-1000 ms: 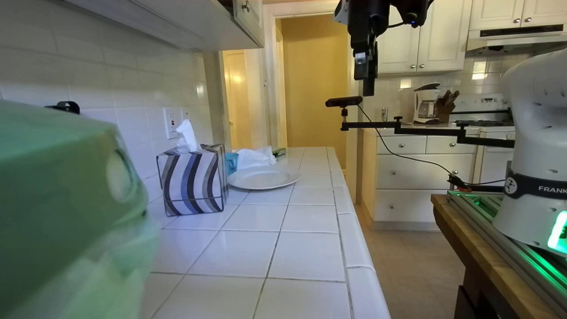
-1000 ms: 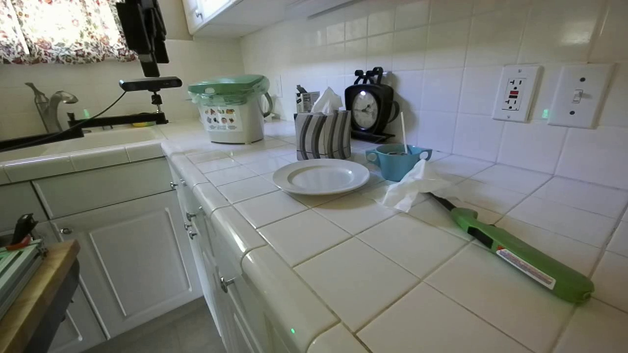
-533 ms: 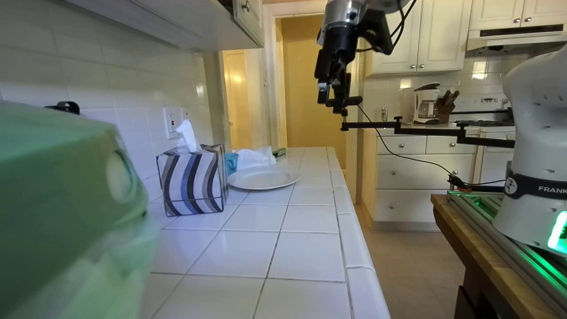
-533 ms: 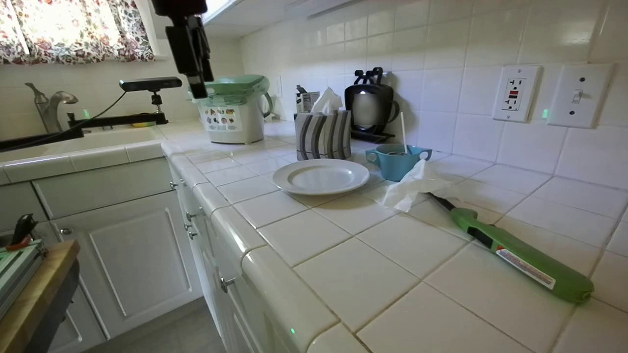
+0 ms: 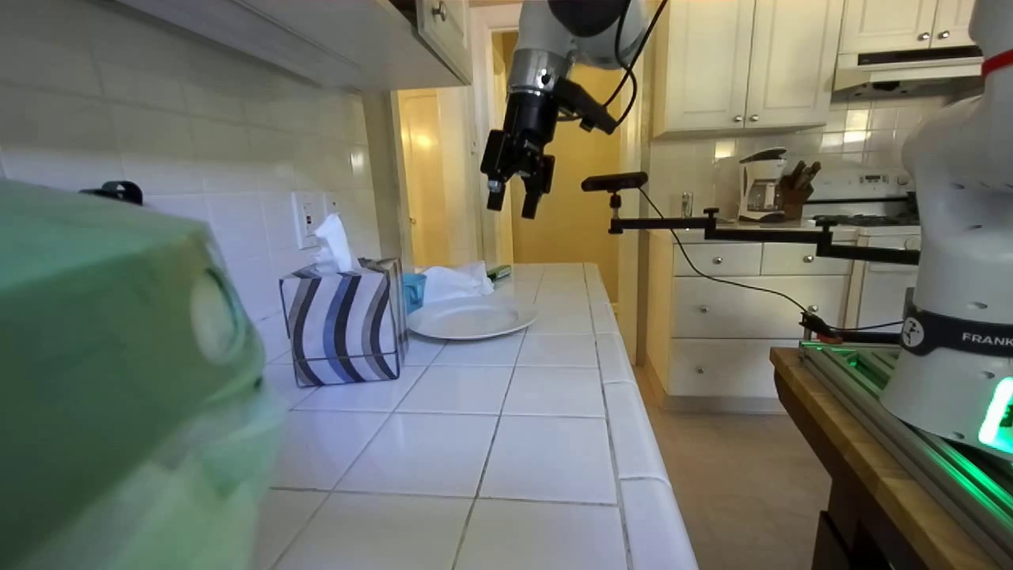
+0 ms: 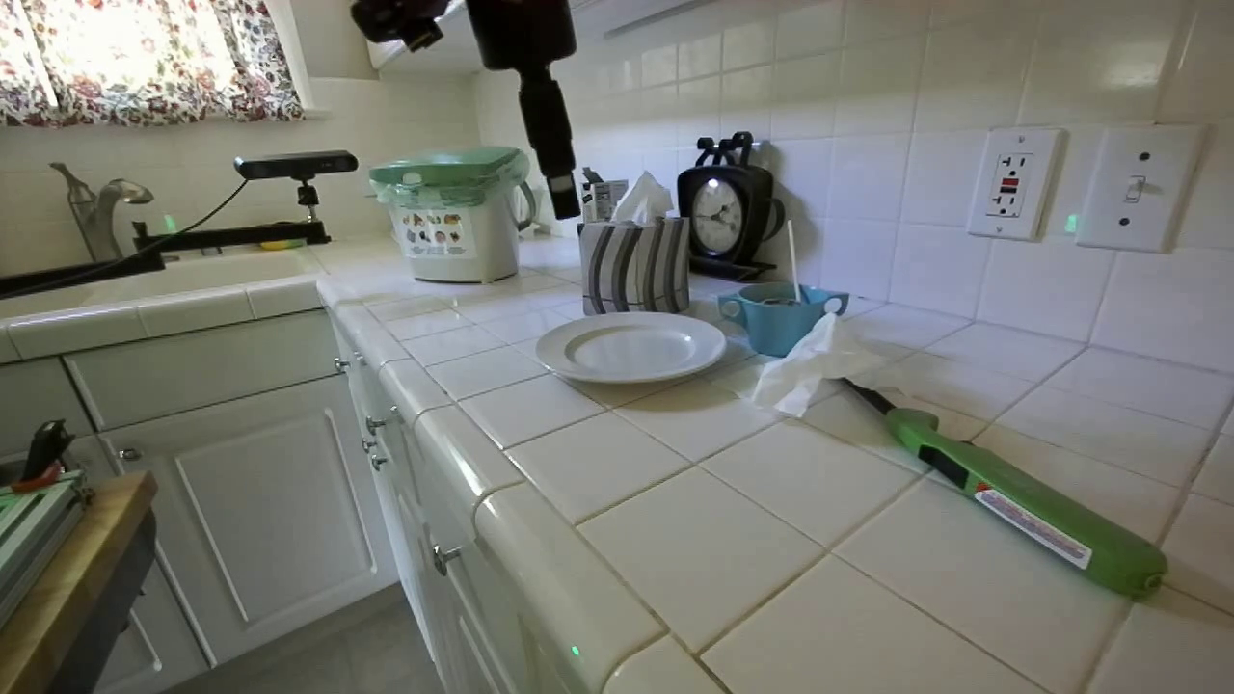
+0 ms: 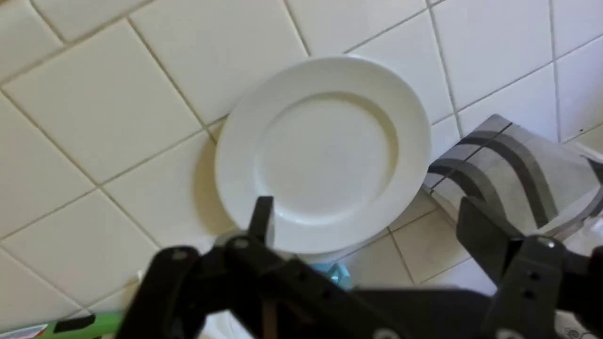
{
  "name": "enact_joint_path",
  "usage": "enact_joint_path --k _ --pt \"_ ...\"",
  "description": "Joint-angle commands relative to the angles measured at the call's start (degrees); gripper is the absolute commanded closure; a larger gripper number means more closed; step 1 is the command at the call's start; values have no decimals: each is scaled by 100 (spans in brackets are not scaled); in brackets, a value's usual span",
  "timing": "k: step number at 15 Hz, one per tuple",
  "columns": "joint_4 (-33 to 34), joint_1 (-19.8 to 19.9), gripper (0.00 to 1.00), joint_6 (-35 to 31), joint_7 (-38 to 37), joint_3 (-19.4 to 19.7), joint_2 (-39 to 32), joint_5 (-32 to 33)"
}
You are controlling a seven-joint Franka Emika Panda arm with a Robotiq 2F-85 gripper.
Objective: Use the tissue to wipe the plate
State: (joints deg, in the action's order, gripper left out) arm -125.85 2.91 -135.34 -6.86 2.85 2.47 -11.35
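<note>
The gripper (image 5: 513, 206) is held above the counter (image 6: 699, 549), jaws apart and nothing between them, presumably so that the tissue (image 6: 815, 368) can be pinched. The tissue is found crumpled beside the blue cup (image 6: 779, 328); the plate (image 6: 631, 347) is laid flat, apparently for wiping. The counter is tiled in white; daylight is admitted through a flowered curtain (image 6: 145, 63).

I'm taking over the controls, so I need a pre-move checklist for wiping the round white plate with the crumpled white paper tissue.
Black two-fingered gripper open: ok.
Gripper down at the tissue: not ok, it hangs above the white-tiled counter.
Plate face up: ok.
Tissue free of the blue two-handled cup: cannot tell, they overlap in an exterior view.
Long green lighter off the tissue: cannot tell, contact at its tip is unclear.
</note>
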Motion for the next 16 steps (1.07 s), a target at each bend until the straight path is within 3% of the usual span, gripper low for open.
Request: enact_joint_path --k 1,2,3,4,8,13,16 --pt "726 88 0 -48 -161 71 -688 501" --pt "875 119 0 -304 -187 127 -875 727" --pt "1063 140 0 65 -500 179 -982 608" --pt "697 125 0 -214 -145 145 -735 473" --pt "1011 130 0 -103 -474 210 -1106 681" --pt "1503 192 0 -1190 -793 490 -2102 947" --pt "1913 182 0 -1509 -784 652 -2626 952"
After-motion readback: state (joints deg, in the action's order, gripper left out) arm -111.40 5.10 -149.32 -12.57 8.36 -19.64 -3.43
